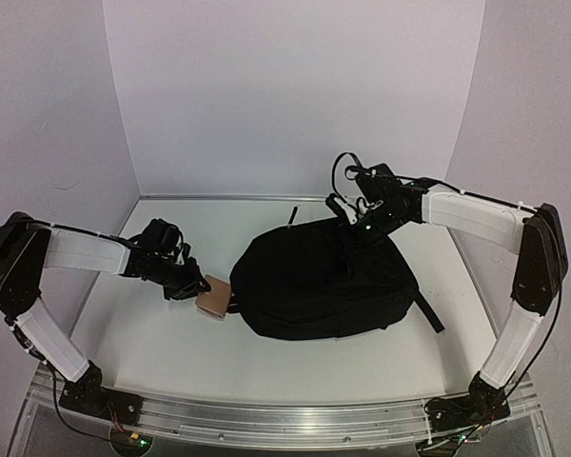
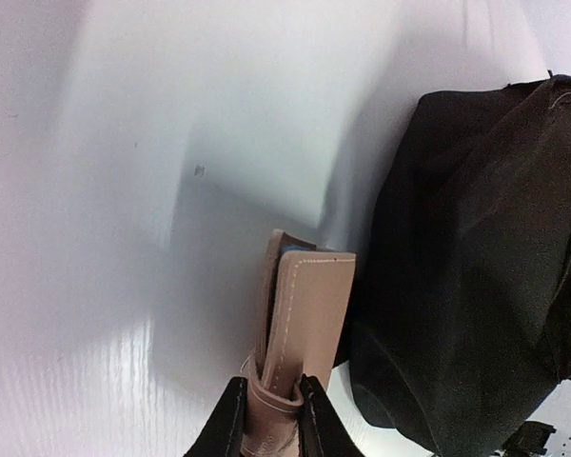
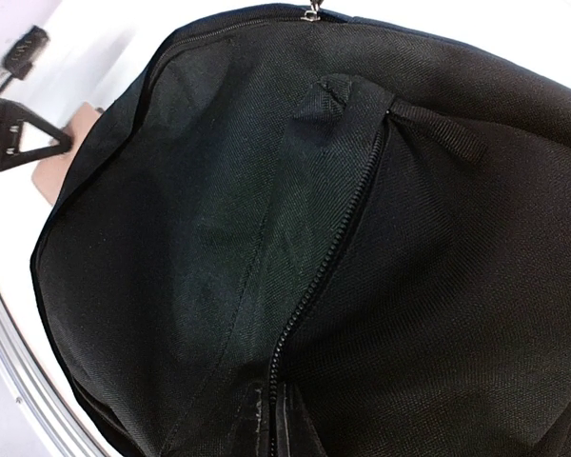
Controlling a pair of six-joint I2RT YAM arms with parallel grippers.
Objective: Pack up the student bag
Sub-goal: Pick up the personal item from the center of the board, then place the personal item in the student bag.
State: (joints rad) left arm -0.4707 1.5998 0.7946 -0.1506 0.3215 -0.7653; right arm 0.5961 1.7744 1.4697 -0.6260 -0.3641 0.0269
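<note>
Student bag point(image 1: 324, 281): big black soft backpack, woven fabric, rounded lump, lying flat mid-table point(image 1: 152, 333). Zip point(image 3: 333, 248) looks open, running up to a small webbing loop point(image 3: 438, 129). One strap point(image 1: 428, 312) trails off to the right. Left claw point(image 2: 269, 424) pinches a tan pouch point(image 2: 309, 314) with white edge stitching, just beside the bag's left end. Right claw point(image 1: 366, 224) is pressed together over the bag's upper middle; can't tell whether it grips anything.

The backpack point(image 1: 324, 276) was plain black, zip point(image 3: 333, 257) included; the small case point(image 2: 316, 324) pinkish tan with pale stitching point(image 2: 284, 324); the bench point(image 1: 152, 343) white.
</note>
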